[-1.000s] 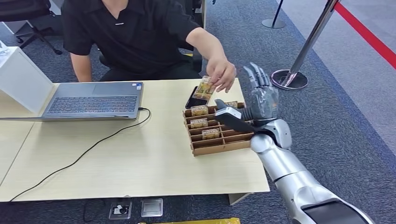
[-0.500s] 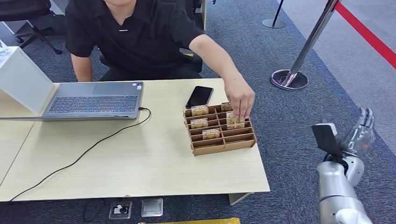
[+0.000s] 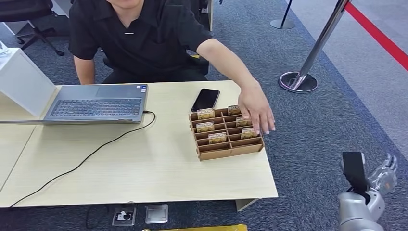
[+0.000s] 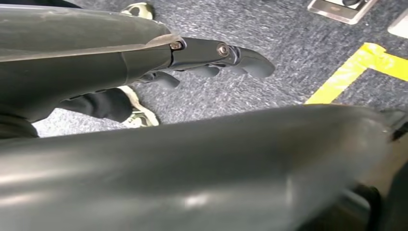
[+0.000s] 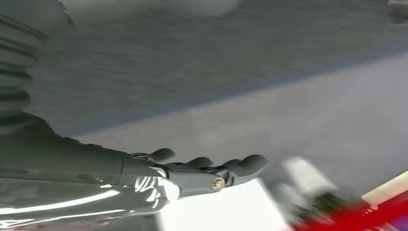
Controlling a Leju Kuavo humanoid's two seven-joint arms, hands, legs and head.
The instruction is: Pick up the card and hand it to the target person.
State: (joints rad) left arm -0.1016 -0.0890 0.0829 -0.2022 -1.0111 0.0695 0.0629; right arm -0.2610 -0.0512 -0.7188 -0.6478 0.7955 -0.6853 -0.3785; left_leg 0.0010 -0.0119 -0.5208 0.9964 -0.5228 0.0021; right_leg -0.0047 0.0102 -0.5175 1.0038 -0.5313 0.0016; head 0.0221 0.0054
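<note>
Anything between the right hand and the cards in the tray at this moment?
Yes. The person's hand lies over the far right corner of the card tray, covering some cards. The right hand hangs low off the table's right side, holding nothing.

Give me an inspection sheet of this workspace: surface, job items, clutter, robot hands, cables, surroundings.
Surface: light wooden table.
Job's things: cards upright in the brown slotted card tray; a person's hand rests over its far right slots.
Clutter: open laptop, black phone.
Robot hands: right robot hand off the table, low, holding nothing; left robot hand hangs over the carpet, holding nothing.
Cables: black cable from the laptop across the table.
Surroundings: stanchion post, floor socket.
</note>
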